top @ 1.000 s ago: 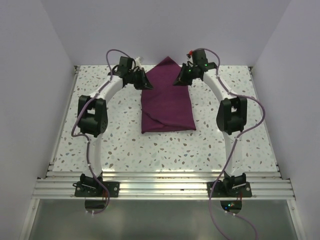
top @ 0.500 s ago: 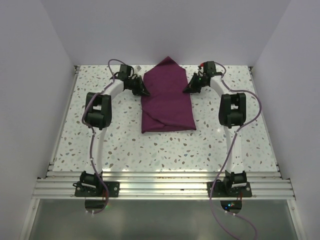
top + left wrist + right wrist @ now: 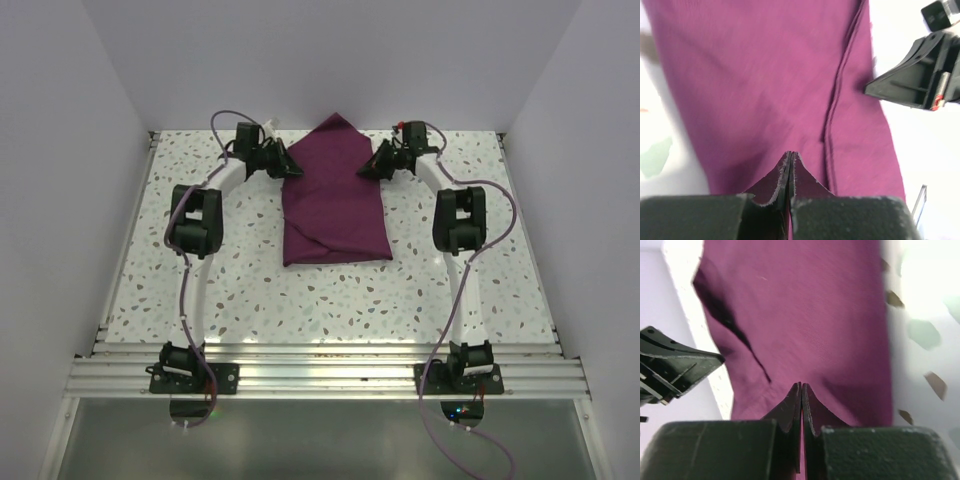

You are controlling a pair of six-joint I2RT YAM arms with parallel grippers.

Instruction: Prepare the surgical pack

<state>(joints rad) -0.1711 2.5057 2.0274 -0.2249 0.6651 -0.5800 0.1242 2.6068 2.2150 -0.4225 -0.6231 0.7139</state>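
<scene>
The purple drape [image 3: 333, 205] is lying folded near the middle of the speckled table [image 3: 250, 290]. Its long axis is running from the arms' side toward the back wall [image 3: 330, 60], and its far end is rising to a point. The coming move is turning on that far half. The left gripper [image 3: 291, 168] is sitting at the drape's left edge and the right gripper [image 3: 366, 170] at its right edge, facing each other across the cloth's width. Each is equally close to its own side. In the left wrist view the left gripper [image 3: 790, 156] is showing its jaws pressed together, with the cloth lying flat beneath the empty tips. The right gripper [image 3: 801, 386] is looking the same in its own view. Both are therefore judged to be empty above the drape, near its side edges, with no fabric showing inside the bite. A fold seam is running slantwise across the cloth's near part. No tray or instruments are showing. The table is lying bare around the bundle, leaving room on both sides and toward the arms, while the back wall is standing close behind the pointed end.
</scene>
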